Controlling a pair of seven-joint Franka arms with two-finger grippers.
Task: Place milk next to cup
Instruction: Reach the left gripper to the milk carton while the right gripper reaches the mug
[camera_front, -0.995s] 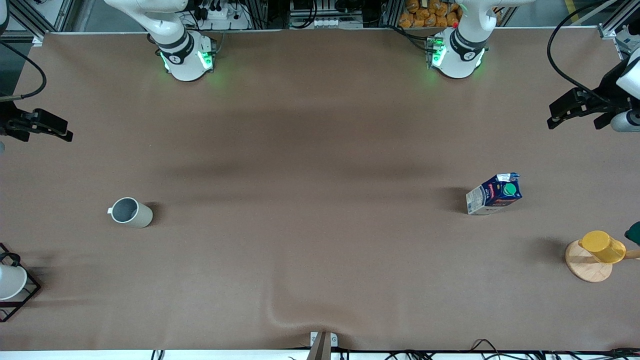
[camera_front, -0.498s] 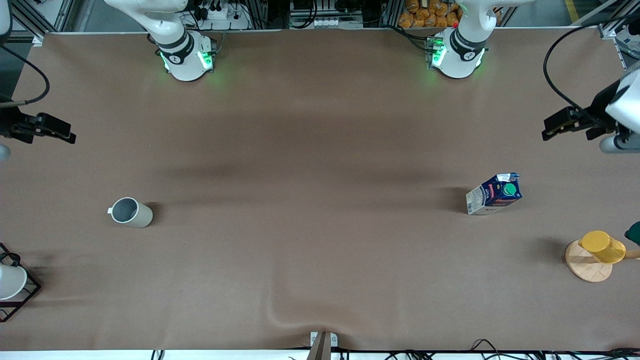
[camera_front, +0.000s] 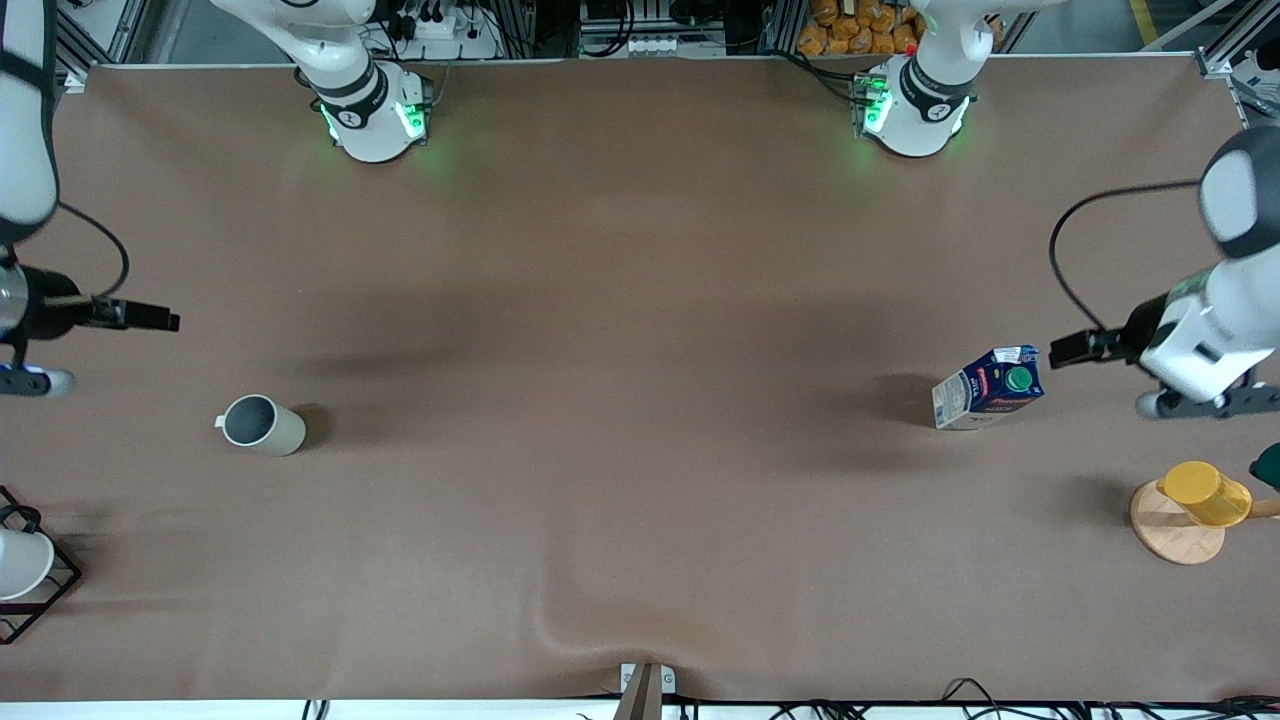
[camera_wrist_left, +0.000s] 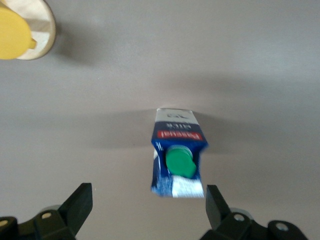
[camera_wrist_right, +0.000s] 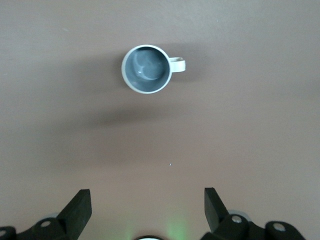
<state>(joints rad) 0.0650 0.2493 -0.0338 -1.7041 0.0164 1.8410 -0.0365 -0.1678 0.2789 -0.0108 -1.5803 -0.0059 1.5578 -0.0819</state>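
Observation:
The milk, a dark blue carton with a green cap, stands on the brown table toward the left arm's end. It also shows in the left wrist view, just ahead of the open fingers. My left gripper hangs open and empty over the table beside the milk; its own view shows the same. The grey-beige cup stands toward the right arm's end and shows from above in the right wrist view. My right gripper is open and empty over the table near the cup, as its own view shows.
A yellow cup sits on a round wooden stand at the left arm's end, nearer the front camera than the milk. A white cup in a black wire rack stands at the right arm's end. The cloth has a ridge near the front edge.
Both arms have swung in over the table. My left gripper has come down beside the milk. My right gripper has come closer to the cup. The milk and the cup have not moved.

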